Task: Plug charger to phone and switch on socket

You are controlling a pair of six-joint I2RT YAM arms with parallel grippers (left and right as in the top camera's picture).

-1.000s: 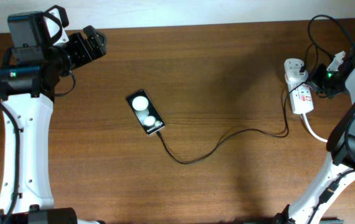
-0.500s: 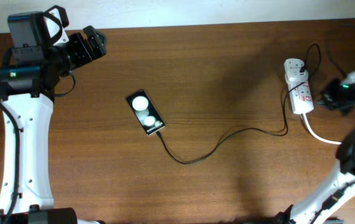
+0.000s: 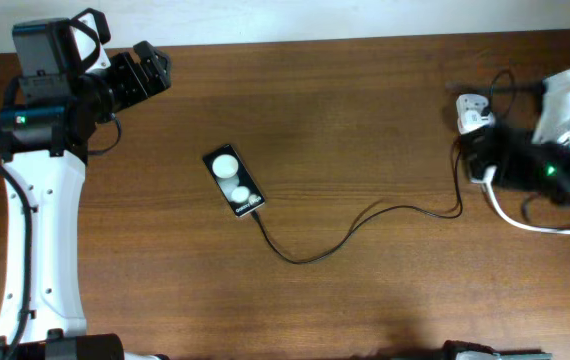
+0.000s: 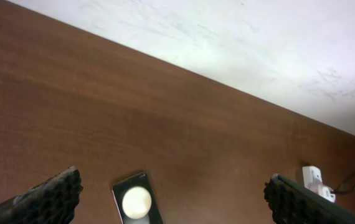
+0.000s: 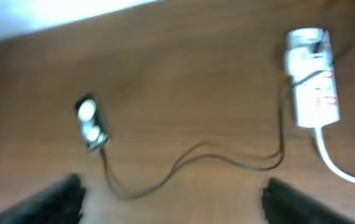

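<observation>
The black phone [image 3: 234, 182] lies flat at mid-table, white circles on its screen. The thin black charger [image 3: 317, 250] runs from the phone's lower end in a curve to the white socket [image 3: 474, 112] at the far right. I cannot tell whether its tip is seated. My right gripper [image 5: 179, 202] is open and empty, high above the table. Its view is blurred and takes in the phone [image 5: 91, 123], the charger [image 5: 196, 155] and the socket [image 5: 314, 81]. The right arm [image 3: 527, 166] covers the socket's lower half. My left gripper [image 4: 177, 205] is open and empty at the back left.
A thick white cord [image 3: 513, 218] leaves the socket toward the right edge. The left arm's white body [image 3: 40, 220] stands along the left side. A pale wall [image 4: 227, 37] borders the table's far edge.
My right gripper has gone from shut to open. Its arm swung up, away from the table, and now hangs blurred over the socket's lower half. The left arm, phone and charger have not moved.
</observation>
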